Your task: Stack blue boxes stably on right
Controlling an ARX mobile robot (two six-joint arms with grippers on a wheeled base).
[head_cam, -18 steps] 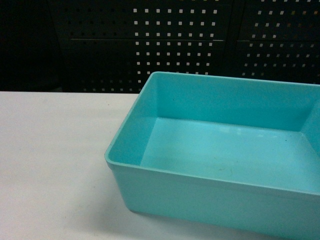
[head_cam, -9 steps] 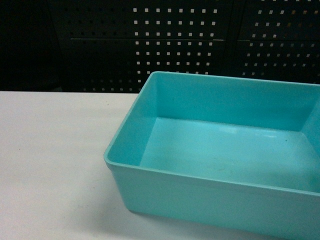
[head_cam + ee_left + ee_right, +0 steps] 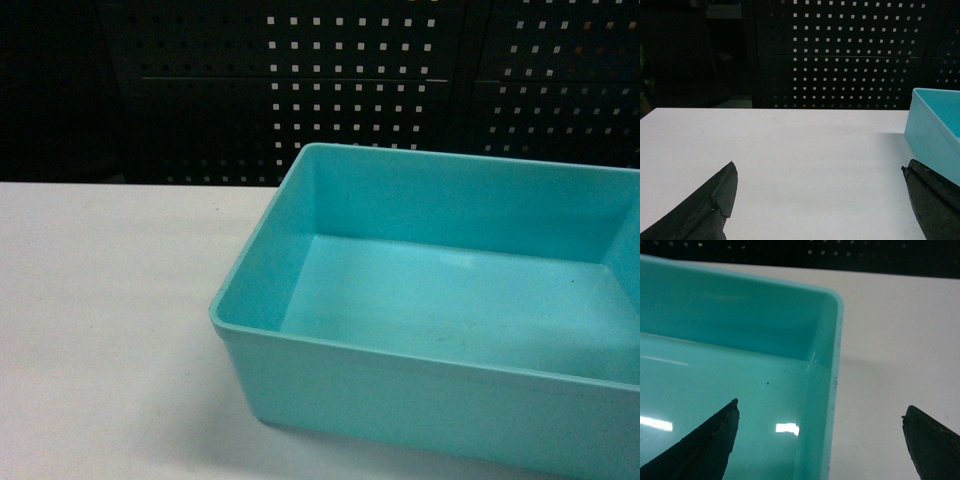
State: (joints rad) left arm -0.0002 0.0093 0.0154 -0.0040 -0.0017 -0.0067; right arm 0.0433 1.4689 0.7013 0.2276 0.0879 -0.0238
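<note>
Black perforated panels (image 3: 350,90) close off the back of the scene, behind a white bench (image 3: 100,300). One turquoise box (image 3: 440,300) stands on the bench, and it is the only box in sight; the head view cuts off its right end and near right corner. It holds nothing.

Two claws show, each only as a pair of dark fingertips at the bottom of its own wrist view. The left claw (image 3: 820,200) has its fingers spread wide over bare bench, with the turquoise box (image 3: 935,130) just off its right finger; whether that finger touches the box wall I cannot tell. The right claw (image 3: 820,440) is also spread wide, straddling the box's right wall (image 3: 825,390): its left finger (image 3: 705,445) hangs over the box's floor, its right finger (image 3: 930,440) over the bench outside. Neither claw appears in the head view.
</note>
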